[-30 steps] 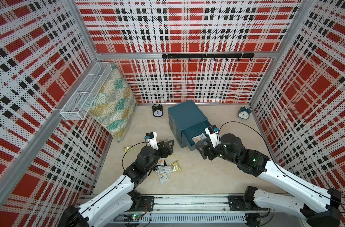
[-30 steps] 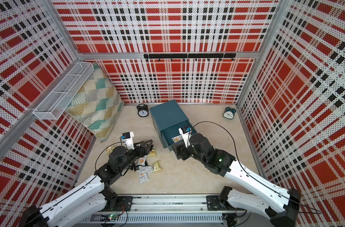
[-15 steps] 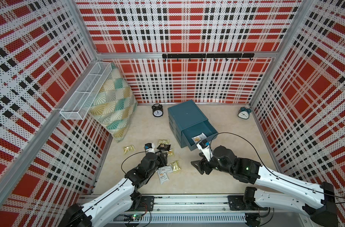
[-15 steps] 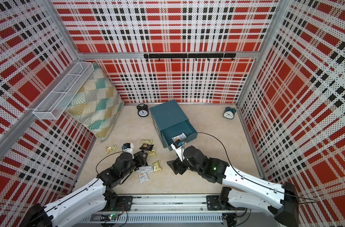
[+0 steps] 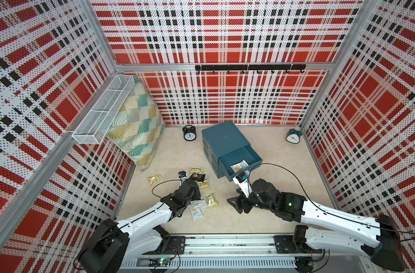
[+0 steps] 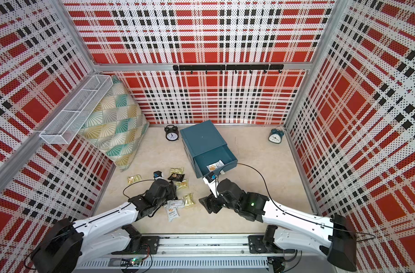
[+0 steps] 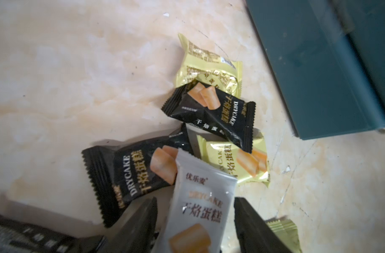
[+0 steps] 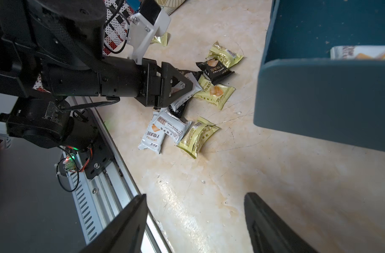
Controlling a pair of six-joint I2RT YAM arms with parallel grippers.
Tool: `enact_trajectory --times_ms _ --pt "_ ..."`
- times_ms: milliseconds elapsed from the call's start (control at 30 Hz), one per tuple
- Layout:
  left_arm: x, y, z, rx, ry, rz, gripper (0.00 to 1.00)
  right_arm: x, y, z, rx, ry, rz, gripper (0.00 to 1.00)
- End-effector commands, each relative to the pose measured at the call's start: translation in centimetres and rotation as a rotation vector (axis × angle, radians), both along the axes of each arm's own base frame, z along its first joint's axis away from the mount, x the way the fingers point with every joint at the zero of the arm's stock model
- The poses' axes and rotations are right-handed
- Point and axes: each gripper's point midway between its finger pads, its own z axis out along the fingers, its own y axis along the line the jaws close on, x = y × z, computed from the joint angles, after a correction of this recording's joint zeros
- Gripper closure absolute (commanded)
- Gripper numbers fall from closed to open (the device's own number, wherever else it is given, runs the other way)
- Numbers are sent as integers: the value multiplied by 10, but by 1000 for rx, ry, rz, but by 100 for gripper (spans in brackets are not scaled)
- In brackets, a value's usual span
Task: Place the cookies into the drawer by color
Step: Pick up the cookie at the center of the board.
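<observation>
White cookie [image 7: 203, 192] lies between fingers [image 7: 141, 223] of left gripper [image 7: 196, 200].

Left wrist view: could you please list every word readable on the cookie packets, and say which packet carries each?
"优乐麦" (last character unsure), faint "DRYCAKE", "干焙蛋糕": white packet.
"DRYCAKE", "干焙蛋糕": half-covered black packet, under the white one.
"DRYCAKE": overlying black packet, across two yellow ones.
"…CAKE", "焙蛋糕": picture-side yellow packet, partly covered.
Back-side yellow packet: print too blurred to read.
</observation>
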Motion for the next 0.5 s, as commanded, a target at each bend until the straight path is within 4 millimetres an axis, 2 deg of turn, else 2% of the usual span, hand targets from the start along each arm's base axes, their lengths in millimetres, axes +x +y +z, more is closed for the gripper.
enact_trajectory --times_ms 0,100,167,233,400,467 --pt "6 4 3 97 -11 13 38 -3 7 0 25 9 11 24" --pt "8 1 1 152 -1 9 37 -4 8 -1 19 11 16 24" --pt "7 -3 -2 183 9 1 29 -5 6 -2 19 12 13 23" --pt "7 -6 -4 206 14 -4 25 -5 6 -3 19 14 11 23" --pt "4 -10 -14 238 47 -16 27 -6 5 -7 23 19 7 23" --pt "2 -11 -19 243 61 -23 34 -6 5 -8 22 21 7 23"
